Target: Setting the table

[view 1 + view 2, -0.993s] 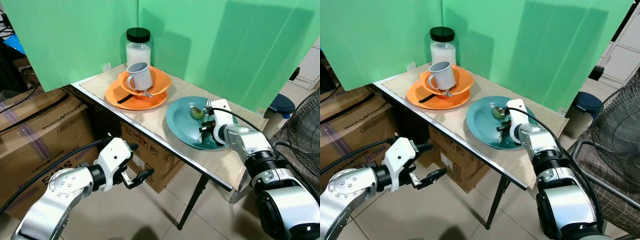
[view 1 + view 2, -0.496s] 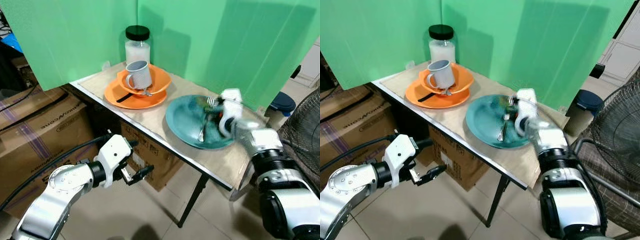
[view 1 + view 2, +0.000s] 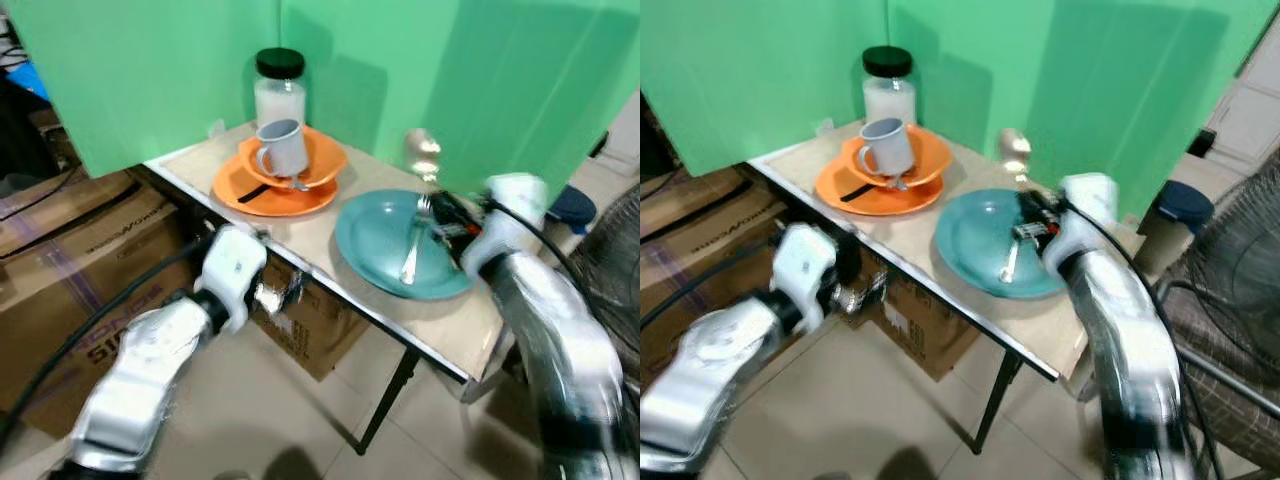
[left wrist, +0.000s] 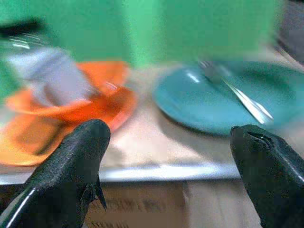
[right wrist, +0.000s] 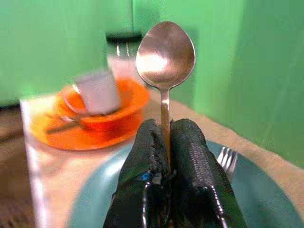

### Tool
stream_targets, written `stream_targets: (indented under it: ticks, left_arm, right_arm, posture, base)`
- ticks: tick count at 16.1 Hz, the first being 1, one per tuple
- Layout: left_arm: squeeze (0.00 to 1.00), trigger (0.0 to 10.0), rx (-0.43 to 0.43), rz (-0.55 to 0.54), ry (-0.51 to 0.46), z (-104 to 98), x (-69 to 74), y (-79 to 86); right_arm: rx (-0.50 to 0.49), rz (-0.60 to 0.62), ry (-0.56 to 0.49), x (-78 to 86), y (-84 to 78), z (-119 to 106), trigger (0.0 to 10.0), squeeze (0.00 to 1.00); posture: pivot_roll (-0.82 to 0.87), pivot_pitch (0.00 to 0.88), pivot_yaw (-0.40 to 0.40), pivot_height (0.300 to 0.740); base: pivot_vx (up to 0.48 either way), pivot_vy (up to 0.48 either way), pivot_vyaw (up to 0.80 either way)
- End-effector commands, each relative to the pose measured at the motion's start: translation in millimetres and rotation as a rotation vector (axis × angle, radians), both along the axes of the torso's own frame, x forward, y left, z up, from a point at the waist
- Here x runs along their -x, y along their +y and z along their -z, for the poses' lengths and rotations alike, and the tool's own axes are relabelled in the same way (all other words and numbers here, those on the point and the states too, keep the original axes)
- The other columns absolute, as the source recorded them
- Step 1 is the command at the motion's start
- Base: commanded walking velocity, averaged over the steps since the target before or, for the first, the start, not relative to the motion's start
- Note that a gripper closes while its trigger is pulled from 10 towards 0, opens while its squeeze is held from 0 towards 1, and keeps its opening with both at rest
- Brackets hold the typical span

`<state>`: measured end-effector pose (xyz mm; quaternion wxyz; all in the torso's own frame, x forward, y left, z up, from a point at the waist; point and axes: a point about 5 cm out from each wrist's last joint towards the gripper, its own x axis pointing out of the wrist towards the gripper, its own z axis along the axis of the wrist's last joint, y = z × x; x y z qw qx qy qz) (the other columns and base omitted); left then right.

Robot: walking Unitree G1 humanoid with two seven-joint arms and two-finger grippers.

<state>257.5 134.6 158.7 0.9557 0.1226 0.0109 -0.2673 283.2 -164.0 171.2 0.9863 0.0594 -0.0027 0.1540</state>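
Two eye views showed the right gripper (image 3: pixel 447 212) above the teal plate's (image 3: pixel 372 240) far rim, holding a spoon (image 3: pixel 424 152) upright, bowl upward, while a fork (image 3: pixel 1011 256) lay on the plate just below it. From the left wrist view, the left gripper (image 4: pixel 166 156) stood wide open and empty before the table (image 4: pixel 142 156) edge, farther from the plate. From the right wrist view, the black fingers (image 5: pixel 190 156) were closed tightly on the spoon's handle, its long axis in line with them.

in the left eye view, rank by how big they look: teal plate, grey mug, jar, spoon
1. teal plate, clearly the widest.
2. jar, partly hidden behind the mug.
3. grey mug, about the jar's look; too close to rank firmly.
4. spoon, smallest, held up by the right gripper and blurred.
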Motion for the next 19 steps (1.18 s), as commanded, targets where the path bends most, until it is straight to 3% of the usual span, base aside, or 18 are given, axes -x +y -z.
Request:
stream_targets:
  ticks: [1, 3, 6, 10, 19]
  left_arm:
    - [0.00, 10.0, 0.009, -0.046, -0.042, -7, -2.4, -2.0]
    - [0.00, 10.0, 0.029, -0.095, -0.054, -5, -6.2, -7.9]
    - [0.00, 10.0, 0.011, -0.112, -0.057, -5, -7.7, -8.1]
    - [0.00, 10.0, -0.005, -0.140, -0.031, 2, -6.0, -3.9]
    - [0.00, 10.0, 0.050, -0.194, -0.013, 0, -9.1, 1.0]
  right_arm:
    - [-0.023, 0.049, -0.037, 10.4, -4.0, -11, 10.0, 0.00]
    - [-0.027, 0.085, -0.066, 21.9, -0.4, -12, 10.0, 0.00]
    - [-0.028, 0.180, -0.042, 25.2, 0.4, -6, 10.0, 0.00]
    - [-0.020, 0.247, -0.010, 23.5, -0.6, -2, 10.0, 0.00]
    - [-0.006, 0.295, 0.017, 15.2, -7.0, 2, 10.0, 0.00]
  posture:
    - [0.11, 0.000, -0.082, 0.740]
    - [0.09, 0.000, -0.069, 0.740]
    - [0.09, 0.000, -0.079, 0.740]
    - [0.10, 0.000, -0.093, 0.740]
    - [0.10, 0.000, -0.101, 0.740]
  base:
    - [0.000, 0.000, -0.77]
    - [0.000, 0.000, -0.78]
    - [0.000, 0.000, -0.78]
    - [0.000, 0.000, -0.78]
    - [0.000, 0.000, -0.78]
